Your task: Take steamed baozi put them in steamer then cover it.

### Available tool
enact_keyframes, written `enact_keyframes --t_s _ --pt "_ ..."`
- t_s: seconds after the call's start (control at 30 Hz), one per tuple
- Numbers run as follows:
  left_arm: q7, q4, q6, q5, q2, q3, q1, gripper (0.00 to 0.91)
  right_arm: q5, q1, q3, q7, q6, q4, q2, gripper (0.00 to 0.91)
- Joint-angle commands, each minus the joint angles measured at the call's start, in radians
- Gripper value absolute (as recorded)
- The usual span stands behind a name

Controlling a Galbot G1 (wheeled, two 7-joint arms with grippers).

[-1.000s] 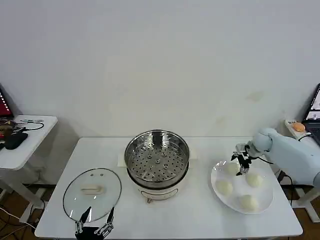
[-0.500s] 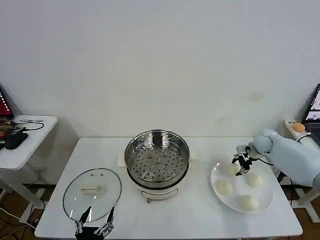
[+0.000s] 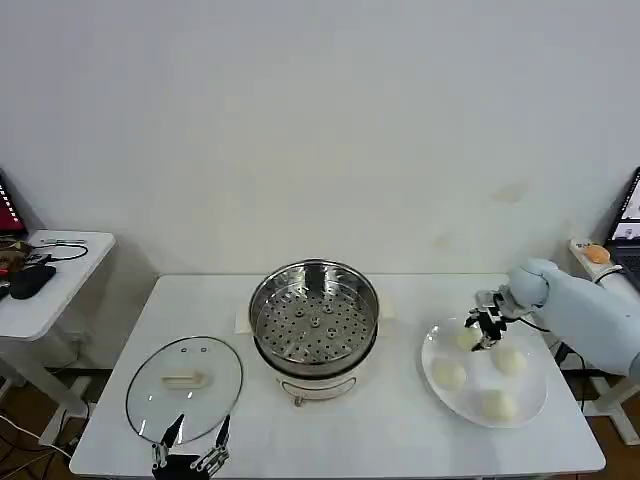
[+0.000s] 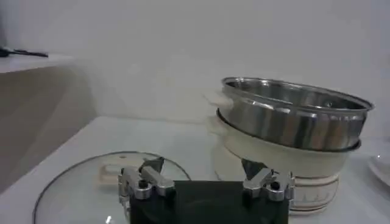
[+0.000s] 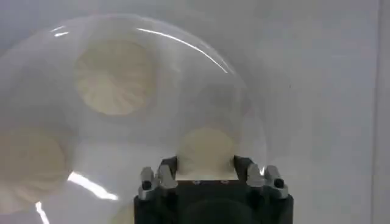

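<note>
Head view: I'm closing the right end effector (image 3: 487,331) around the first bun (image 3: 467,338); steamer (image 3: 314,313) empty, lid (image 3: 184,388) off.

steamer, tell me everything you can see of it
The steamer is a round, shiny steel basket with a floor full of holes, seated upright on a white pot base near the middle of the table. Nothing lies inside it and it is uncovered. The glass lid lies flat on the table toward the robot's left, apart from it; the plate of buns sits to its right. Neither tool touches it.
</note>
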State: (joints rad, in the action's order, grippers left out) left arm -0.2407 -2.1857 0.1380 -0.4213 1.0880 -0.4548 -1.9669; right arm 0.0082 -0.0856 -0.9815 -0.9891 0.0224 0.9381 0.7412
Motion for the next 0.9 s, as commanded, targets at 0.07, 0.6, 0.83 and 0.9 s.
enact_keyframes --t_s 0.07,0.6,0.83,0.9 --pt "-0.001 -0.001 0.0 0.0 -0.001 0.0 0.0 0.907 0.003 -0.015 -0.006 0.001 0.0 0.03 -0.023 0.635" --pt "-0.004 -0.017 -0.001 0.002 -0.012 0.011 -0.004 0.907 0.058 -0.204 -0.141 0.026 0.068 0.256 -0.134 0.645" --pt "-0.004 -0.027 0.002 0.002 -0.016 0.017 -0.006 0.907 0.087 -0.309 -0.232 0.053 0.117 0.317 -0.125 0.645" --pt "-0.004 -0.027 0.003 0.002 -0.017 0.017 -0.007 0.907 0.108 -0.346 -0.257 0.059 0.124 0.336 -0.118 0.645"
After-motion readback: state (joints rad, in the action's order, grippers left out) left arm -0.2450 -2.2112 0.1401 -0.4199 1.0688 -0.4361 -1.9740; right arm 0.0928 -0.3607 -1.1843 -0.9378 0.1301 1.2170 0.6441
